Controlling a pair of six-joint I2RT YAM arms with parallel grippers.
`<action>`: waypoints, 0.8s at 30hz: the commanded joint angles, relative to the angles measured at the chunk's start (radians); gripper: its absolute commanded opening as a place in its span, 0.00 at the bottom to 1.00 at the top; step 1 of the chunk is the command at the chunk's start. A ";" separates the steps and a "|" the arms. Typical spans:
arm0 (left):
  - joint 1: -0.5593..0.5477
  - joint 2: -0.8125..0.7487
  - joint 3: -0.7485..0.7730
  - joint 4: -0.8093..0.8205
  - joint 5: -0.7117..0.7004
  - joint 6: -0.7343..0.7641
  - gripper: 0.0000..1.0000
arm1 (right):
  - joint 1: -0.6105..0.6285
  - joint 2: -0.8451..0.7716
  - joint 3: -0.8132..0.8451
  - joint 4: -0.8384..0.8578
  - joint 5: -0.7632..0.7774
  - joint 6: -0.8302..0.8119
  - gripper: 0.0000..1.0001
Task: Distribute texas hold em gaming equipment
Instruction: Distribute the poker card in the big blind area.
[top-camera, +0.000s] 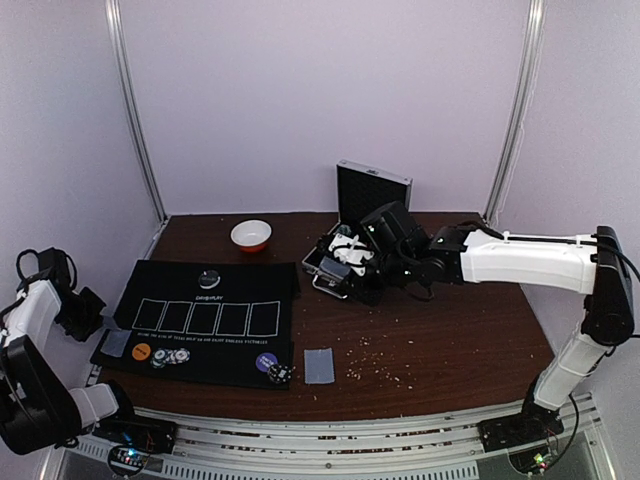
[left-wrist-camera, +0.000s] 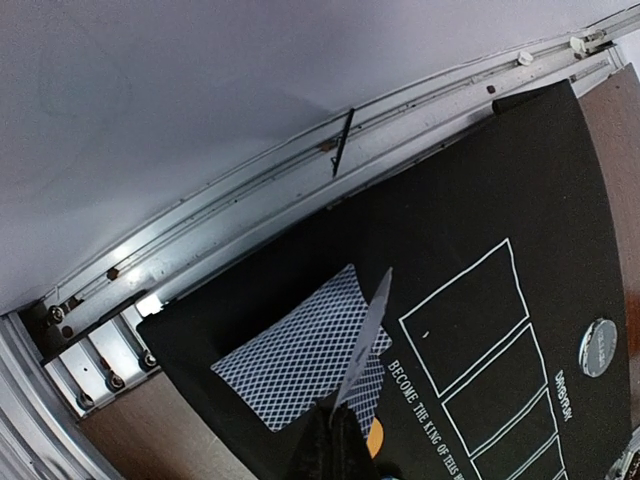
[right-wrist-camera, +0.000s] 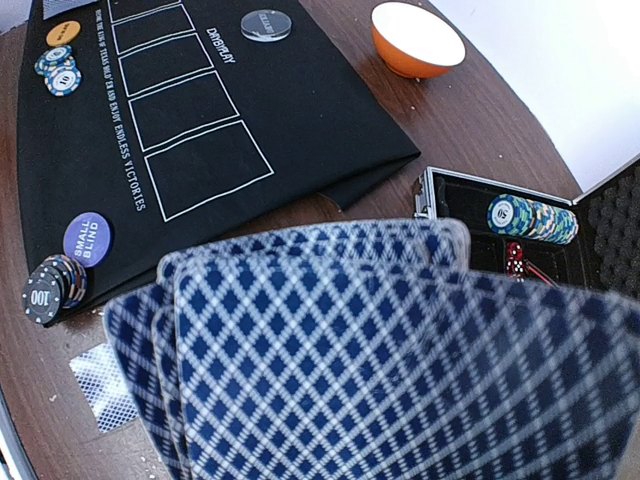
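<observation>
Near edge: loose card (top-camera: 318, 365) on bare wood. Chips (top-camera: 172, 356) and flat card (left-wrist-camera: 300, 355) lie on the mat (top-camera: 230, 290), near-left corner. Left gripper (left-wrist-camera: 333, 420), at the left edge, is pinched onto an edge-on card (left-wrist-camera: 365, 330). Farther back, right gripper (top-camera: 345, 270) over the open case (top-camera: 372, 190) carries a fan of cards (right-wrist-camera: 380, 350); I can't see its fingers.

Blue-and-white diamond-backed cards (right-wrist-camera: 400, 350), black mat (right-wrist-camera: 300, 120) with white boxes, orange disc (right-wrist-camera: 63, 33), purple disc (right-wrist-camera: 87, 238)
</observation>
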 joint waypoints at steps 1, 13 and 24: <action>0.022 0.008 -0.020 0.009 -0.020 0.007 0.00 | -0.020 -0.041 -0.019 0.026 -0.026 -0.013 0.40; 0.042 -0.005 -0.084 0.132 0.105 -0.044 0.00 | -0.035 -0.044 -0.027 0.036 -0.050 -0.012 0.40; 0.042 -0.015 -0.112 0.169 0.063 -0.083 0.00 | -0.036 -0.035 -0.019 0.023 -0.051 -0.016 0.40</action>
